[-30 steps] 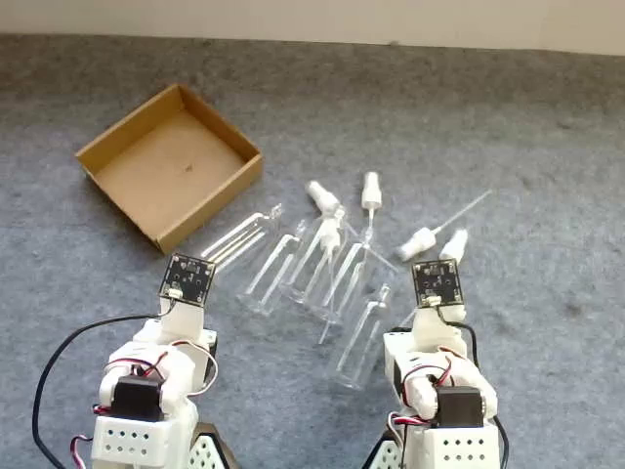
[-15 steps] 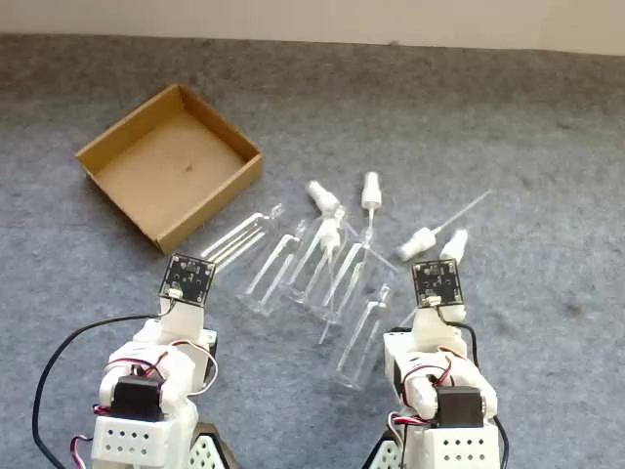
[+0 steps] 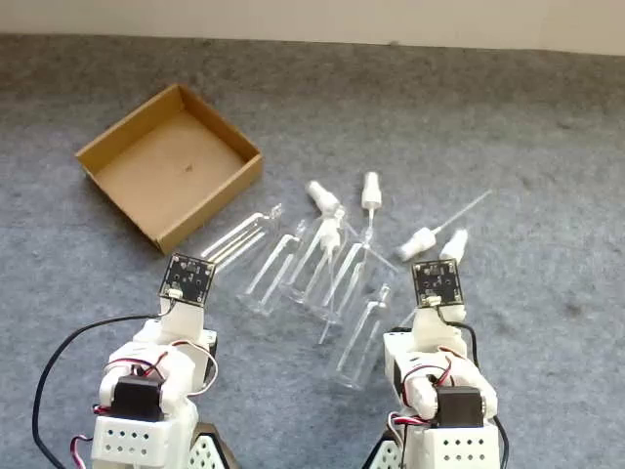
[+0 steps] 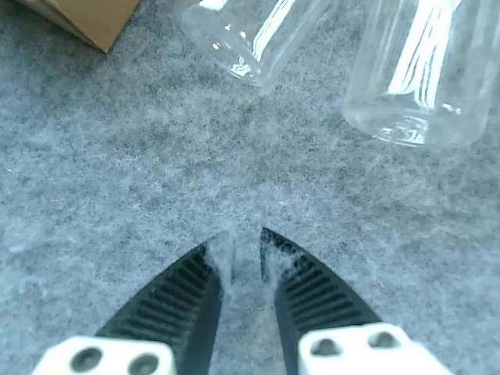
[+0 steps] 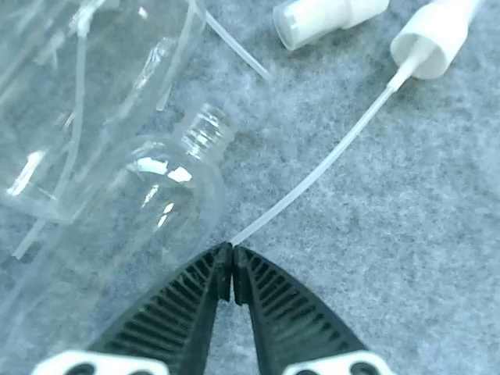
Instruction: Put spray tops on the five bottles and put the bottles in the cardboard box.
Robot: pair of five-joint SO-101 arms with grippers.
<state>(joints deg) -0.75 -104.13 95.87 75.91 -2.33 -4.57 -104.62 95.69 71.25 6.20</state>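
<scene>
My left claw (image 4: 244, 248) is barely parted. My right claw (image 5: 232, 269) is pinched shut and empty, with a tube (image 5: 312, 173) end just ahead. Advancing so could flick it or roll the bottle (image 5: 168, 195) alongside.

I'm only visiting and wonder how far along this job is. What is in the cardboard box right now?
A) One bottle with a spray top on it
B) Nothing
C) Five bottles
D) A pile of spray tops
B: the high view shows the bare floor of the box, while the bottles and spray tops lie outside it.
</scene>
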